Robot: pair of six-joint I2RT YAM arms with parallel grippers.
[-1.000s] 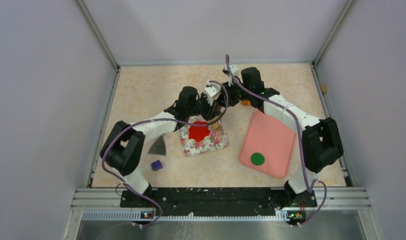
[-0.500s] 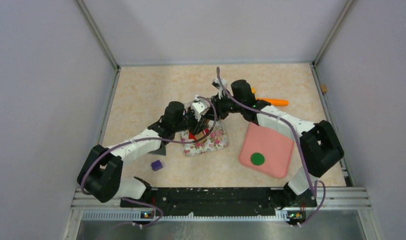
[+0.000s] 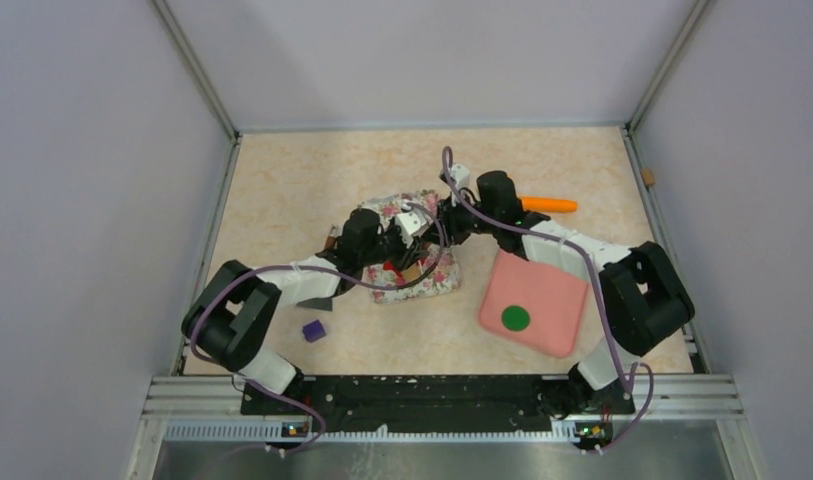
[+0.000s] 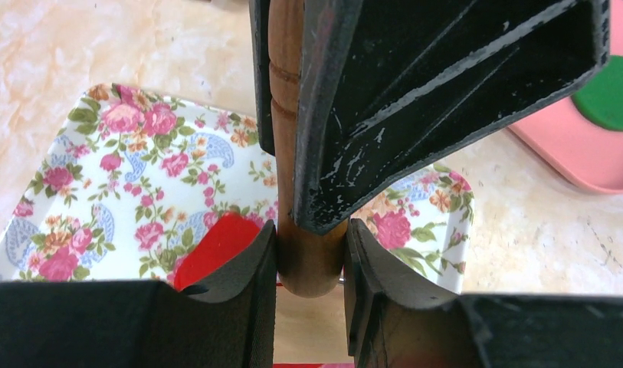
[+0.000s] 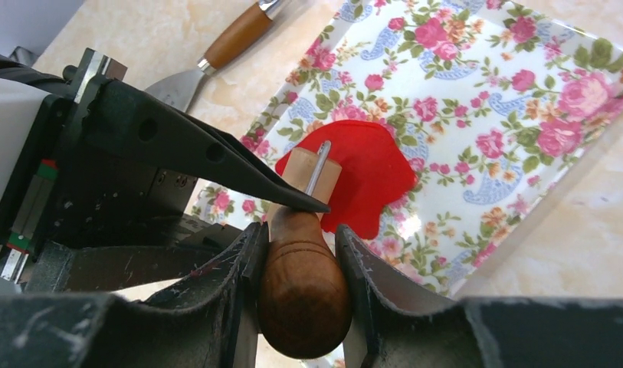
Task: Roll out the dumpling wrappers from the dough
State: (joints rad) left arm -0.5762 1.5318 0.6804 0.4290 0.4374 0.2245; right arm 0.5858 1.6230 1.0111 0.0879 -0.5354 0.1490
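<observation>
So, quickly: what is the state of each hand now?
Left hand: closed on the handle of the brown wooden rolling pin.
Right hand: closed on the same handle.

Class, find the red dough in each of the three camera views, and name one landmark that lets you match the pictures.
Top external: the red dough shows as small patches at the centre, mostly hidden under the arms.
Left wrist: red dough lies lower centre-left, beside the rolling pin.
Right wrist: red dough lies at the centre, beyond the rolling pin.
Shared landmark: the floral tray under the dough.
</observation>
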